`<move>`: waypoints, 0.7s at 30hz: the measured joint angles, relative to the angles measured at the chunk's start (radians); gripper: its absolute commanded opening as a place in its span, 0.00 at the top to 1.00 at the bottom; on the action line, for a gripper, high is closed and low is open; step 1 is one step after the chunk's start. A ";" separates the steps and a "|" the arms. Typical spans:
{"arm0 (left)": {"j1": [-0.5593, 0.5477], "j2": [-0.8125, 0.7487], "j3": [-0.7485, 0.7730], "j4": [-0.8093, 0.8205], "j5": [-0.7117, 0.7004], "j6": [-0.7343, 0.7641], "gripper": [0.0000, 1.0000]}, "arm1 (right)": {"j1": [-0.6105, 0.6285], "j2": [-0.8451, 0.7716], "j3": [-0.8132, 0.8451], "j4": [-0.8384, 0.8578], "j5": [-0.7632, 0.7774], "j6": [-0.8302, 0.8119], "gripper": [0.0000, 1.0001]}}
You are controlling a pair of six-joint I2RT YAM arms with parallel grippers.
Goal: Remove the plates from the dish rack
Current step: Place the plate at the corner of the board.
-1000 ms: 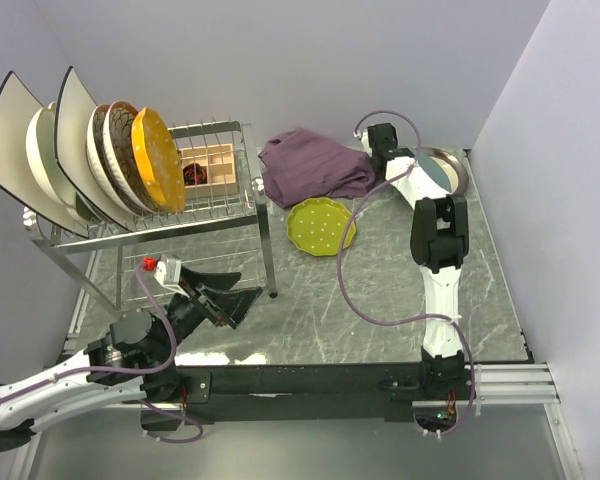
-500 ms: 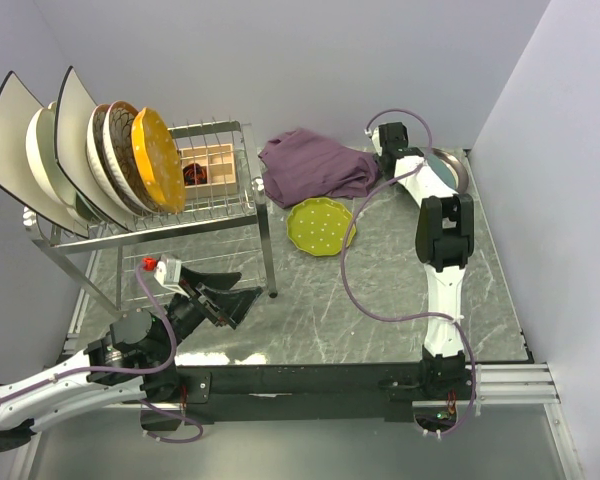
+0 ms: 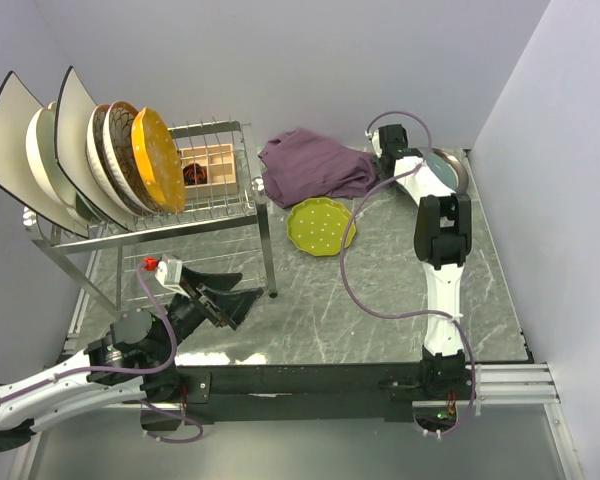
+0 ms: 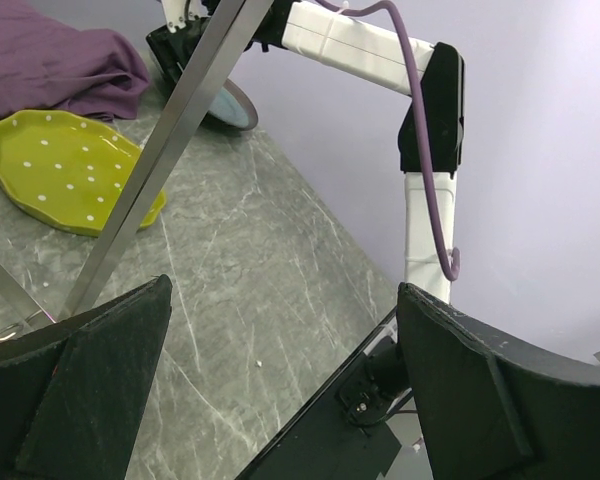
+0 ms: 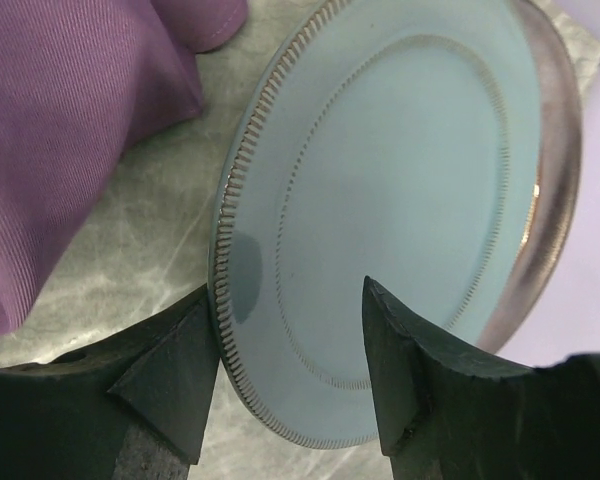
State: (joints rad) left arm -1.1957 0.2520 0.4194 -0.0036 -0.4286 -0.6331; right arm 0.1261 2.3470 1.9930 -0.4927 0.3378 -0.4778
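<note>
The dish rack [image 3: 220, 215] stands at the back left and holds several upright plates: white square ones [image 3: 15, 140], a cream one, brown-patterned ones and an orange dotted one [image 3: 160, 160]. A lime-yellow dotted plate [image 3: 321, 226] lies on the table and also shows in the left wrist view [image 4: 60, 170]. A teal plate [image 3: 438, 168] with a ribbed rim lies tilted at the back right. My right gripper [image 5: 290, 370] is open, with its jaws either side of that plate's [image 5: 400, 200] near rim. My left gripper [image 4: 280, 390] is open and empty, raised in front of the rack.
A purple cloth [image 3: 315, 165] is bunched between the rack and the teal plate, close to my right gripper. A small wooden compartment box [image 3: 208, 165] sits on the rack's upper tier. A rack leg [image 4: 170, 130] slants just ahead of my left gripper. Walls enclose the table.
My right arm's wrist has shifted slightly to the right, toward the teal plate. The left arm and the plates in the rack have not moved.
</note>
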 measured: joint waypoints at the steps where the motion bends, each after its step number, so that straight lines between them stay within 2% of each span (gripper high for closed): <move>1: 0.000 0.000 0.000 0.000 0.002 0.000 0.01 | 0.000 0.007 0.004 0.000 -0.002 0.004 0.37; 17: 0.000 -0.005 0.000 0.000 0.006 0.000 0.01 | -0.042 0.020 0.026 -0.002 -0.027 0.032 0.37; 21: 0.000 -0.004 0.000 0.000 0.006 0.000 0.01 | -0.041 0.034 0.057 -0.007 -0.038 0.035 0.32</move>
State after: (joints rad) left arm -1.1957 0.2478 0.4191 -0.0032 -0.4229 -0.6334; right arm 0.0849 2.3810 2.0499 -0.4995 0.3000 -0.4427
